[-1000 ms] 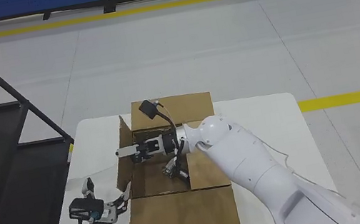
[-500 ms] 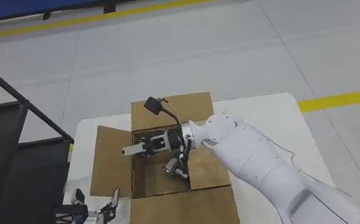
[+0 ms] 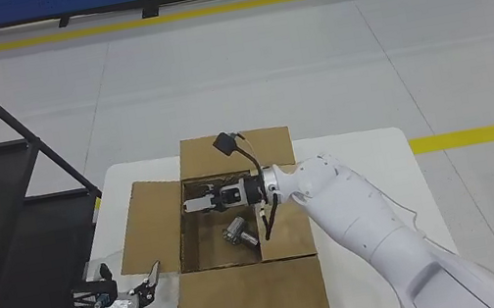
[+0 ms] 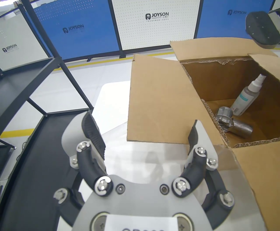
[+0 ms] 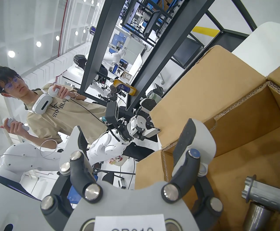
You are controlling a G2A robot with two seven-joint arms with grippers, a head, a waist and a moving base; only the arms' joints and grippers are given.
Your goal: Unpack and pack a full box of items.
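Hanging wide open over the brown cardboard box (image 3: 235,144), the right gripper (image 3: 192,205) could topple the leaning plastic spray bottle (image 4: 246,99).

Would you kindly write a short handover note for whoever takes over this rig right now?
Left gripper: open, empty, over the table by the box's front left corner.
Right gripper: open, empty, over the box opening near its left wall.
Things: spray bottle leans on a wall inside the box; metal part lies on the box floor beside it.
Done: flaps open.
Left: take out the bottle and the part, then repack.
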